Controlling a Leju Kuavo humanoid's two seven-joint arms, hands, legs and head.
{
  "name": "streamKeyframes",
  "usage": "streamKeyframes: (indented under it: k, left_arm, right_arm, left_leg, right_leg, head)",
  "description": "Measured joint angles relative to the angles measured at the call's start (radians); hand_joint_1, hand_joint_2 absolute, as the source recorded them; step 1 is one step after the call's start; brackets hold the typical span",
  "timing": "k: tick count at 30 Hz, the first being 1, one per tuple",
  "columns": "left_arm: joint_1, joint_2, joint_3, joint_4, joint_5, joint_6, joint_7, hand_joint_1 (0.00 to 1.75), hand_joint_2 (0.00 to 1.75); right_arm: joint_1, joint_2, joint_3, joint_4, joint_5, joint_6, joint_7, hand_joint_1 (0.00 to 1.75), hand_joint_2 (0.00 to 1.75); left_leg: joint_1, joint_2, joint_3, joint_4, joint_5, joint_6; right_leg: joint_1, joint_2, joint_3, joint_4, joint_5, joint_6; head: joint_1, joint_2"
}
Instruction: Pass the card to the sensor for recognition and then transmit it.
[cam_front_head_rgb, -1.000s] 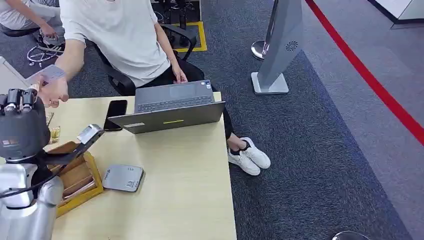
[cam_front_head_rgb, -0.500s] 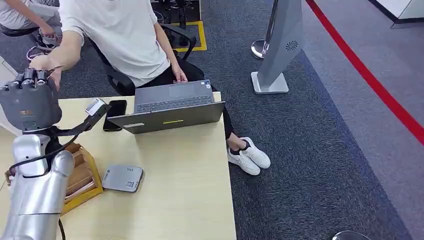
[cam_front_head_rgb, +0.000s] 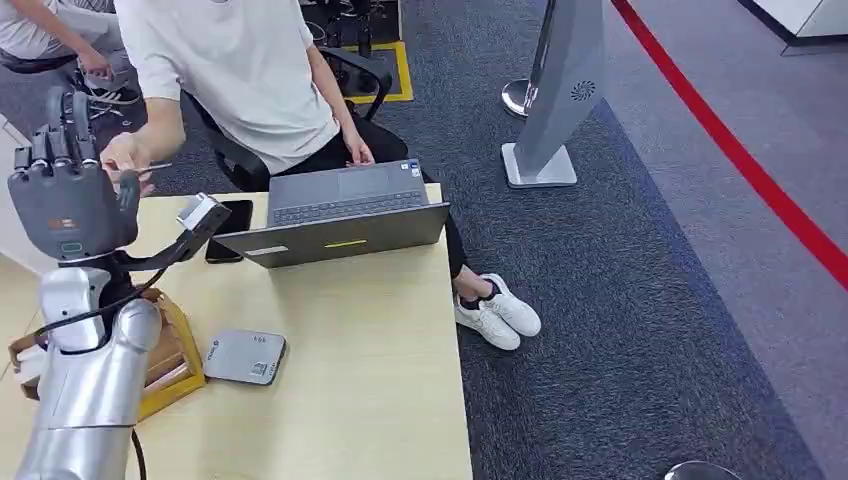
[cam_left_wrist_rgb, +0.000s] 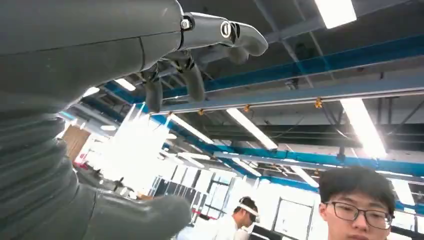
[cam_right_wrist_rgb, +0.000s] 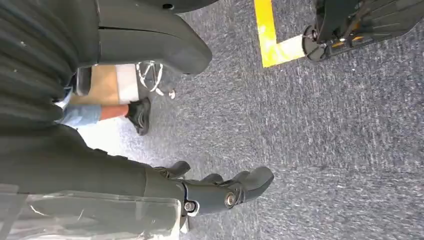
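My left hand (cam_front_head_rgb: 70, 195) is raised above the table's far left corner, fingers up and apart, palm empty. The left wrist view shows the same hand (cam_left_wrist_rgb: 200, 55) with its fingers spread and nothing between them. Just beyond it, a seated person's hand (cam_front_head_rgb: 125, 155) pinches a thin flat card (cam_front_head_rgb: 152, 168), seen edge-on and apart from my fingers. The grey card sensor (cam_front_head_rgb: 245, 357) lies flat on the table, nearer to me than my hand. My right hand (cam_right_wrist_rgb: 215, 192) hangs over the carpet, fingers loosely apart and holding nothing.
A wooden tray (cam_front_head_rgb: 185, 355) sits beside the sensor, under my left arm. An open laptop (cam_front_head_rgb: 340, 215) and a black phone (cam_front_head_rgb: 230, 228) lie at the table's far edge. The person in a white shirt (cam_front_head_rgb: 240, 70) sits behind them. A grey stand (cam_front_head_rgb: 560, 100) rises from the carpet.
My left arm has moved towards the person, and its fingers have straightened upward. The person's hand has kept the card and shifted beside my hand.
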Motion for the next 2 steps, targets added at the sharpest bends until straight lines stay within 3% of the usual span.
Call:
streamKeyframes:
  k: [2]
  left_arm:
    - [0.052, 0.004, -0.002, -0.062, 0.014, -0.001, -0.010, 0.00, 1.75]
  right_arm:
    - [0.005, 0.000, -0.004, 0.000, -0.010, -0.002, -0.004, 0.00, 1.75]
  left_leg:
    - [0.000, 0.000, 0.000, 0.000, -0.001, -0.001]
  right_leg:
    - [0.000, 0.000, 0.000, 0.000, 0.000, 0.000]
  head:
    - [0.000, 0.000]
